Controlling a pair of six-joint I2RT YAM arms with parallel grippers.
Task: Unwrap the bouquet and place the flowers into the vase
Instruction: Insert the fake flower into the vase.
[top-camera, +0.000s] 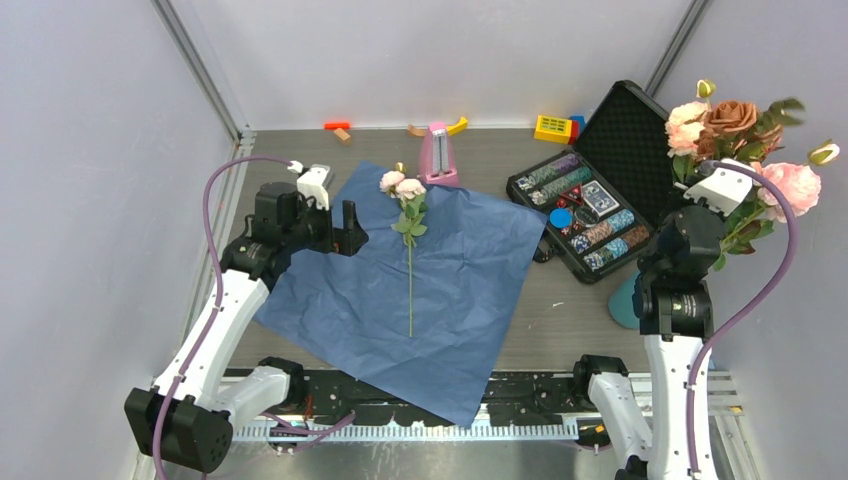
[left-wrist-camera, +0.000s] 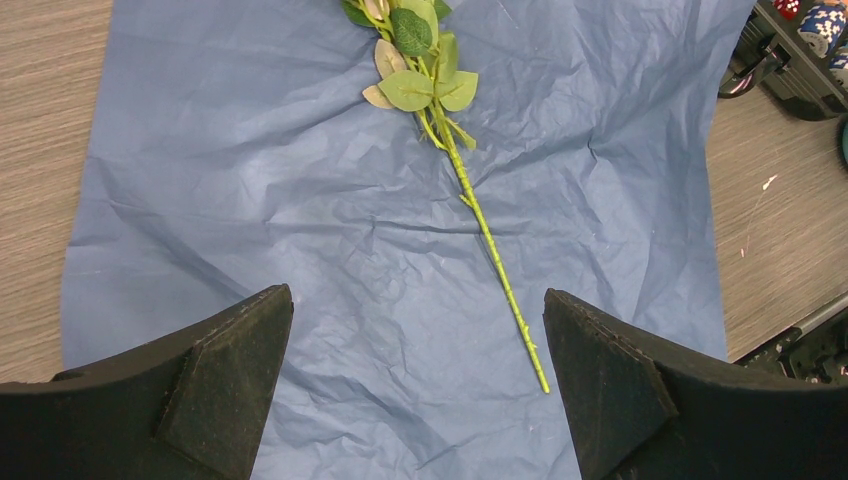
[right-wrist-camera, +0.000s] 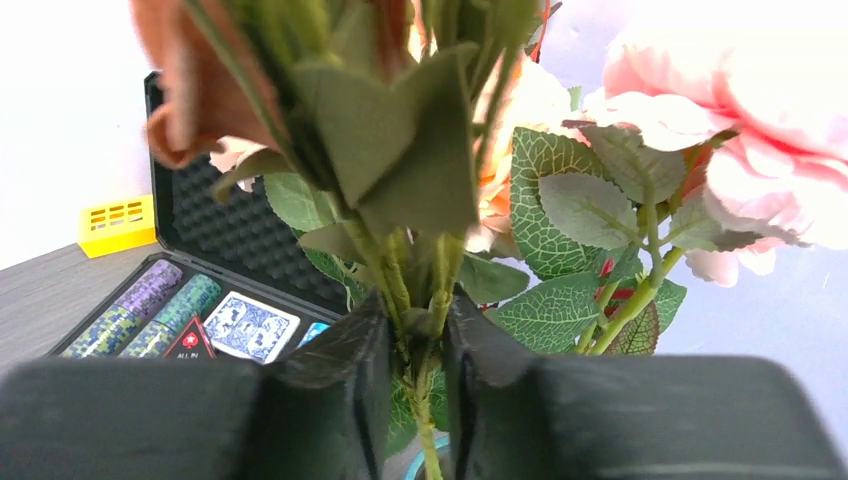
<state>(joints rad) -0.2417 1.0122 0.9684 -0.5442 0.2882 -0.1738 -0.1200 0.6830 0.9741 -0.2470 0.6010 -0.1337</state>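
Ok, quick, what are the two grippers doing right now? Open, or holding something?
Left gripper: open, holding nothing.
Right gripper: closed on the stems of the bunch of flowers.

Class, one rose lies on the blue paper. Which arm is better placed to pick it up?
Left. The left gripper hangs open over the blue paper, with the stem of the rose ahead of its fingers. The right gripper is closed around the bunch of flowers, off the paper.
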